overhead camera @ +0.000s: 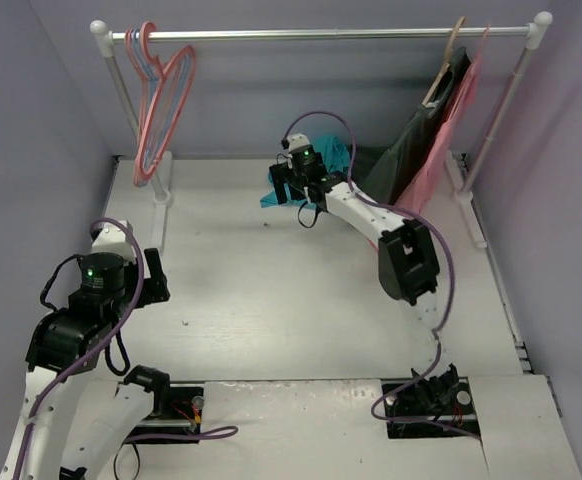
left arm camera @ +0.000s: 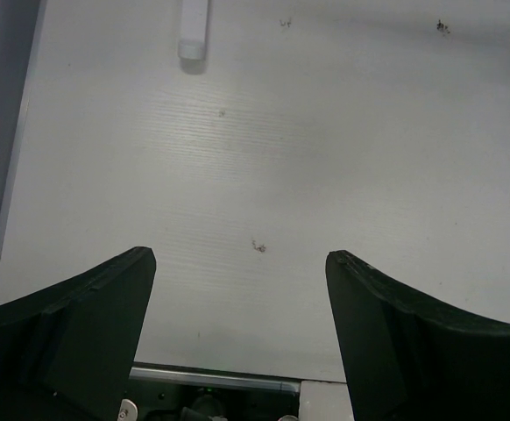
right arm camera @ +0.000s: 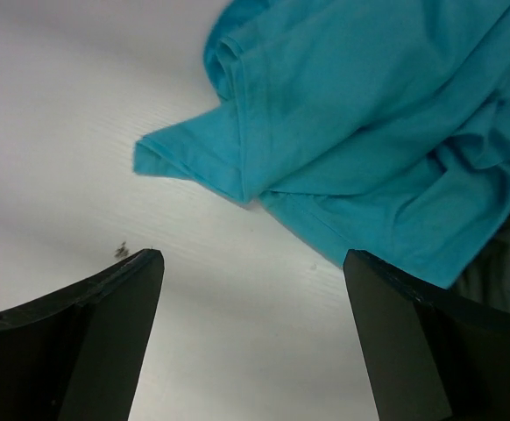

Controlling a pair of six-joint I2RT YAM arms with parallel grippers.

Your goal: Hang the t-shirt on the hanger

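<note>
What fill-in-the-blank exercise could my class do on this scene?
The t-shirt lies crumpled on the ____. The hanger hangs at the ____ end of the rail. The right gripper, jaws ____, points at the t-shirt. The left gripper's jaws hold ____.
Missing words: table, left, open, nothing.
</note>
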